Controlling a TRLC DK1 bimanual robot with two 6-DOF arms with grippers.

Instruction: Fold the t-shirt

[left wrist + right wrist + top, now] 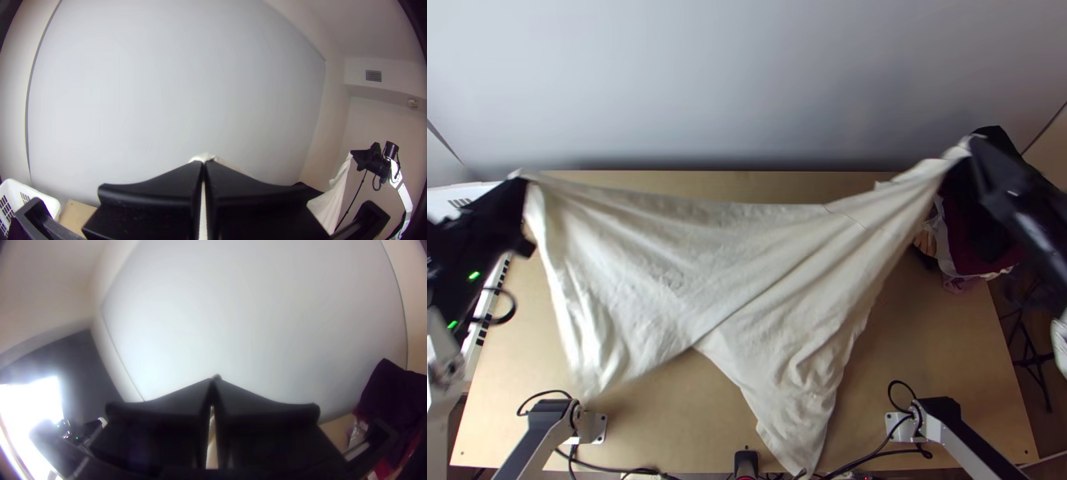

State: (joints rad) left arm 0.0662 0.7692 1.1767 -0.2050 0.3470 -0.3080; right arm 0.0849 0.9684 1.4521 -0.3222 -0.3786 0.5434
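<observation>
Left gripper [518, 178] and right gripper [971, 146] are holding the cream t-shirt [667, 264] stretched between them.
Both are pinching it with fingers closed: the left one is gripping a corner at the upper left of the top view, the right one a bunched corner at the upper right. Between them the cloth's upper edge is sagging slightly in the middle, with creases fanning from the right-hand grip. Below, one part is hanging toward the lower left and another is trailing to the bottom edge, right of centre. The light wooden table [939, 344] is showing beneath, and a pile of dark clothes [979, 244] is lying at the right.
</observation>
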